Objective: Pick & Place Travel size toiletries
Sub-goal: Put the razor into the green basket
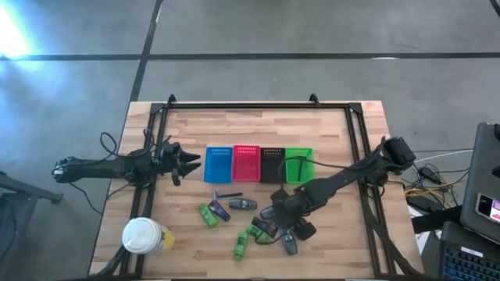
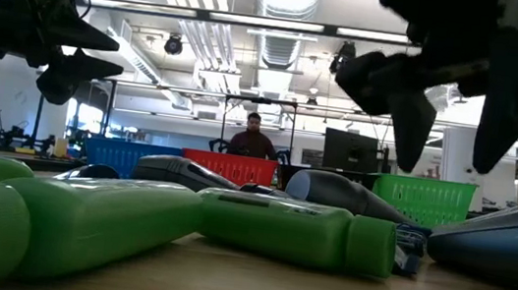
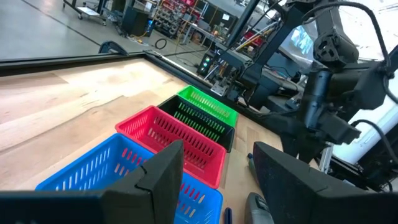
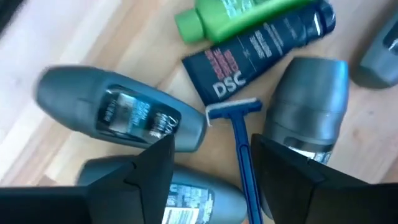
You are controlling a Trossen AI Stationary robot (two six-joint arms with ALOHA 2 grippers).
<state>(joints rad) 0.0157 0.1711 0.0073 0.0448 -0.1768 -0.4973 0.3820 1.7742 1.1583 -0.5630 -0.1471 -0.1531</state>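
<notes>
From above, my right end effector [image 1: 283,212] hangs low over the cluster of toiletries [image 1: 258,226] in the lower middle of the frame, on the wooden bench [image 1: 328,140], while my left end effector [image 1: 187,164] waits at the left, just beside the blue basket [image 1: 218,165]; the red basket [image 1: 245,163], black basket [image 1: 271,165] and green basket [image 1: 298,165] follow it in a row toward the right, and a white-lidded cup [image 1: 142,235] stands at lower left. A green bottle [image 1: 208,215] lies left of the cluster, with a grey oval deodorant [image 1: 242,204] just right of it. At bench height, two bright green bottles [image 2: 170,223] lie across the foreground, grey rounded pieces behind them, and the dark fingers [image 2: 412,109] of my right end effector hang spread at upper right, holding nothing; the left one [image 2: 72,53] shows at upper left, also parted. A person [image 2: 253,136] sits far behind the baskets. Through my left wrist, my two fingers [image 3: 165,171] stand apart and empty at the bottom, with the four baskets lined up beyond them toward the middle. Through my right wrist, my fingers [image 4: 152,162] are spread over the pile: a blue razor [image 4: 239,130] lies between them, grey deodorants [image 4: 118,112] at left and right, and at the top a dark blue tube [image 4: 261,50] with "DSC" legible beside a green bottle [image 4: 236,12]. The smaller print on the deodorant labels is too blurred to read.
</notes>
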